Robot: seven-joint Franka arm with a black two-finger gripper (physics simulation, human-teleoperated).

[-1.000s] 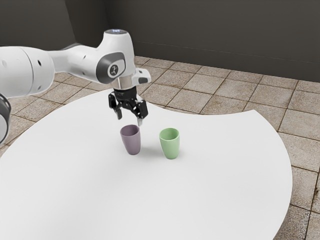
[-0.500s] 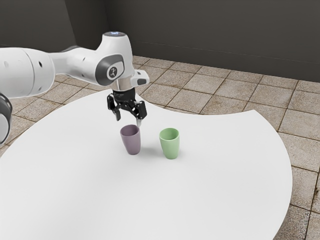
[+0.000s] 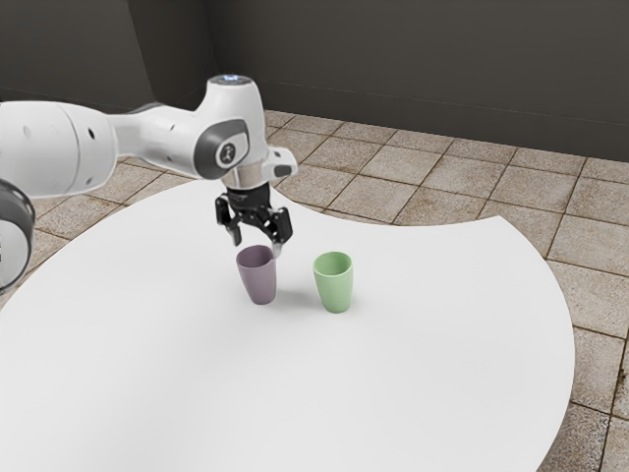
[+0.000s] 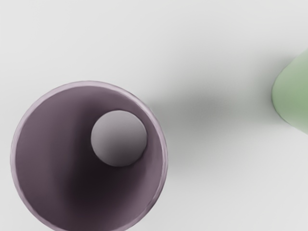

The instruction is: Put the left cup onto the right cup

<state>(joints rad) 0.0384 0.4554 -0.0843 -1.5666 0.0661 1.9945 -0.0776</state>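
The white Franka arm (image 3: pixel 147 138) comes in from the exterior view's left and bends down over the round white table (image 3: pixel 413 374). Its black end effector (image 3: pixel 257 239) points straight down with the two fingers spread apart and nothing pinched between them. Directly beneath it stands the purple cup (image 3: pixel 257 276), upright with its mouth open upward, on the far part of the table and a little toward the exterior view's left of the table's middle. The fingertips hang close over the cup's rim, one toward each side of the mouth; whether the one on the exterior view's right brushes the far rim cannot be told. Just beside the purple cup, on the exterior view's right and a shade nearer, stands the green cup (image 3: pixel 333 282), also upright and open at the top. A narrow strip of bare table separates the two, so they do not touch. Both cups taper toward the base. In the wrist view the purple cup (image 4: pixel 89 159) is seen from straight above, with its round rim, dark inner wall and paler circular bottom showing. White table (image 4: pixel 144 38) surrounds it, and a soft shadow lies between it and the green cup (image 4: pixel 292 98). Beyond the table lie a brown tiled floor (image 3: pixel 462 177) and a dark wall (image 3: pixel 442 49).
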